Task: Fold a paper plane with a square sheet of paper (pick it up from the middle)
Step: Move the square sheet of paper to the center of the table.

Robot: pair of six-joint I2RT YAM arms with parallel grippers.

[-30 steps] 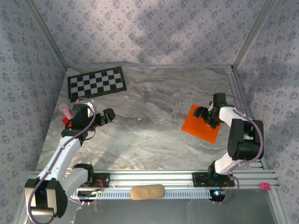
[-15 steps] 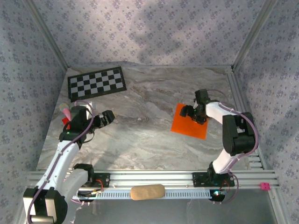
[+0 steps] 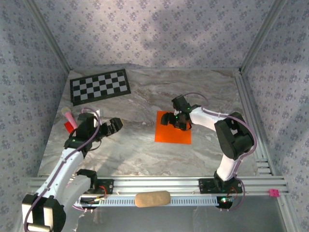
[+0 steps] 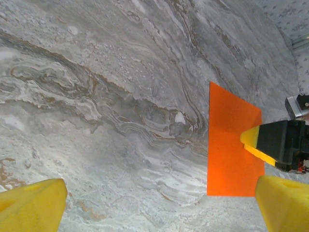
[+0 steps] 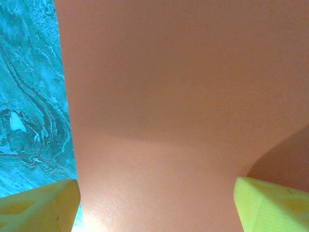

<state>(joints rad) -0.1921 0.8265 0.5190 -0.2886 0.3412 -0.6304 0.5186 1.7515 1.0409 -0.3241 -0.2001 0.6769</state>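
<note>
Top view: the square sheet of paper point(image 3: 173, 131) lies flat on the marble tabletop point(image 3: 145, 96), just right of its centre and about midway between the far and near edges, with its sides roughly parallel to them. The right fingers point(image 3: 167, 119) are spread apart over the sheet's far edge and hide part of that edge. Whether they press on the paper cannot be told from above. The left fingers point(image 3: 114, 125), also spread wide and holding nothing, sit left of the tabletop's centre, well apart from the sheet. A checkerboard sheet point(image 3: 100, 86) lies at the far left corner. A small red and pink object point(image 3: 69, 121) at the left edge is partly covered by the left arm, so its shape is hard to make out. Left wrist view: two yellow left fingers point(image 4: 31, 205), cut off by the bottom corners, frame bare tabletop point(image 4: 96, 96). The square sheet of paper point(image 4: 231, 145) shows beyond them, its right side hidden behind the right fingers point(image 4: 251, 140), whose yellow tip lies against the orange. Right wrist view: the square sheet of paper point(image 5: 169, 96) appears pale orange and unmarked, its far and right edges cropped. The right fingers point(image 5: 41, 203) stand apart at the lower corners, one near the sheet's left edge, and a strip of tabletop point(image 5: 29, 96) appears tinted teal.
</note>
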